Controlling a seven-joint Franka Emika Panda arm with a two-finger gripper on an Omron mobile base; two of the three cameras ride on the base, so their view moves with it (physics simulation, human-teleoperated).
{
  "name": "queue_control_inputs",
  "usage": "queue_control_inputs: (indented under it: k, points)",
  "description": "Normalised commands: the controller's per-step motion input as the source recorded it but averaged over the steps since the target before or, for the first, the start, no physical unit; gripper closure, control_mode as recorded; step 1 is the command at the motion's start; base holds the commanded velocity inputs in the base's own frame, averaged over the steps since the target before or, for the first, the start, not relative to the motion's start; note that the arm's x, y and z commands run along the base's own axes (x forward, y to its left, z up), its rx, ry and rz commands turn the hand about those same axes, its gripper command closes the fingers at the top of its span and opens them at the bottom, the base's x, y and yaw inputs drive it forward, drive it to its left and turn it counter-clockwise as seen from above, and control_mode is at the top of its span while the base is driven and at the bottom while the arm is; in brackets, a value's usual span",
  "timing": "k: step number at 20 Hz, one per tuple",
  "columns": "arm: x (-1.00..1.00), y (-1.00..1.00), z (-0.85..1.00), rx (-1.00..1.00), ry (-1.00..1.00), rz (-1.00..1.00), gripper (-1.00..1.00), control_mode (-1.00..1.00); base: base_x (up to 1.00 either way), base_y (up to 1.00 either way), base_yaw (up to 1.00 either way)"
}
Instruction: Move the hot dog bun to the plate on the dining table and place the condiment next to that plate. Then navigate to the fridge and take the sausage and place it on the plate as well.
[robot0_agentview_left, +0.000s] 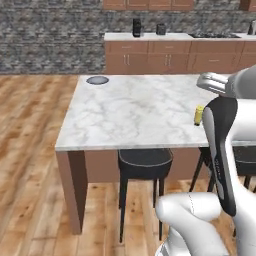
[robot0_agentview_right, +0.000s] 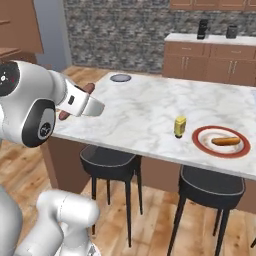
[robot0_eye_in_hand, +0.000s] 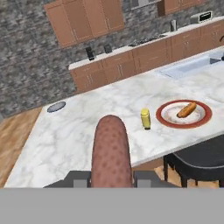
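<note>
While my gripper (robot0_eye_in_hand: 111, 183) clamps the reddish-brown sausage (robot0_eye_in_hand: 110, 151), the orange bun (robot0_eye_in_hand: 187, 109) lies on the red-rimmed white plate (robot0_eye_in_hand: 205, 117).

glossy veined marble table (robot0_agentview_right: 145, 115), matt wood floor (robot0_agentview_left: 30, 150), rough stone wall (robot0_eye_in_hand: 26, 74), smooth brown sausage (robot0_eye_in_hand: 110, 151)

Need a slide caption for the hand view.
Gripper holds sausage over table; bun on plate, condiment beside.
</note>
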Motion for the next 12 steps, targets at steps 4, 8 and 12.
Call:
queue_control_inputs:
  k: [4,8,12]
  points:
    - [0.00,0.00,0.00,0.00,0.00,0.00,1.00,1.00,0.85,-1.00,-0.06]
    - [0.00,0.00,0.00,0.00,0.00,0.00,1.00,1.00,0.79,-0.97,-0.10]
    - [0.00,0.00,0.00,0.00,0.00,0.00,1.00,1.00,0.74,-0.79,-0.16]
